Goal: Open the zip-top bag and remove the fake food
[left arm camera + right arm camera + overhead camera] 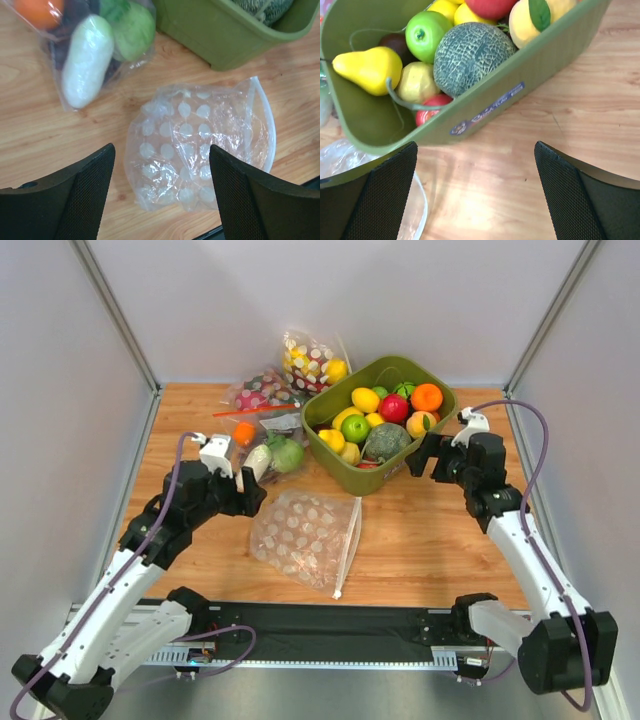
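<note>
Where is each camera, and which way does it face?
Top external: overhead, behind the robot, facing the wooden table; left arm, right arm show.
Left wrist: above the clear polka-dot plastic bag, facing down; left end effector shows.
Right wrist: facing the green plastic bin; right end effector shows.
Both wrist views share bin and bag.

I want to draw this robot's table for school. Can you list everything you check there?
Surface: wooden table, no spills seen.
Job's things: dotted bag lies flat, looks empty; fruit sits in the green bin.
Clutter: vegetable bag, red-zip bag, another dotted bag, all filled.
End effectors: left end effector and right end effector open, empty.
Cables: purple cable along each arm.
Surroundings: plain grey walls.
</note>
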Motion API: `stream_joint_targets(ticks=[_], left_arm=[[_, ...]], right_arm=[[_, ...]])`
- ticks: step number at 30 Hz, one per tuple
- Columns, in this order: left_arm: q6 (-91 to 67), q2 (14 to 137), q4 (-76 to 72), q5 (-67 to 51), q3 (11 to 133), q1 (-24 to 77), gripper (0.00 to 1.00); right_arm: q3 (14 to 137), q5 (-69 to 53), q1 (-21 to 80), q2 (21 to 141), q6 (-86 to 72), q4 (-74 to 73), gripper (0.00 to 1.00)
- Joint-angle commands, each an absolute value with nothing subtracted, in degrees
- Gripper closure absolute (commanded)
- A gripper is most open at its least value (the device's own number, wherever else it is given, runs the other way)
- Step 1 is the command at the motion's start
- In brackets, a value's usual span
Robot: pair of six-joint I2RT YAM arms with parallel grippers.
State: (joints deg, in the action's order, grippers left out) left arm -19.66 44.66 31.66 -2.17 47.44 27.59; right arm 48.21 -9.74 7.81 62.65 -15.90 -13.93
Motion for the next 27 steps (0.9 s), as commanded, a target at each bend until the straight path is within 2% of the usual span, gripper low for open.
stream_joint_targets(ticks=[1,11,27], left_arm=[[-14.77,43.51,38.58,4.46,54.38,27.42,0.17],[-8.88,45.88,36.05,8.35,59.24,27.42,0.16],[-7.38,44.21,32.7,12.04,57.04,27.42,0.15]], right_arm=[[48.08,-10.81,7.91,55.91,-17.84,-18.36,0.0],[48.25,-5.02,7.91,45.45,-14.77,-26.09,0.0],[48.78,-3.34,7.91,44.56,-13.27,-26.81,0.0]])
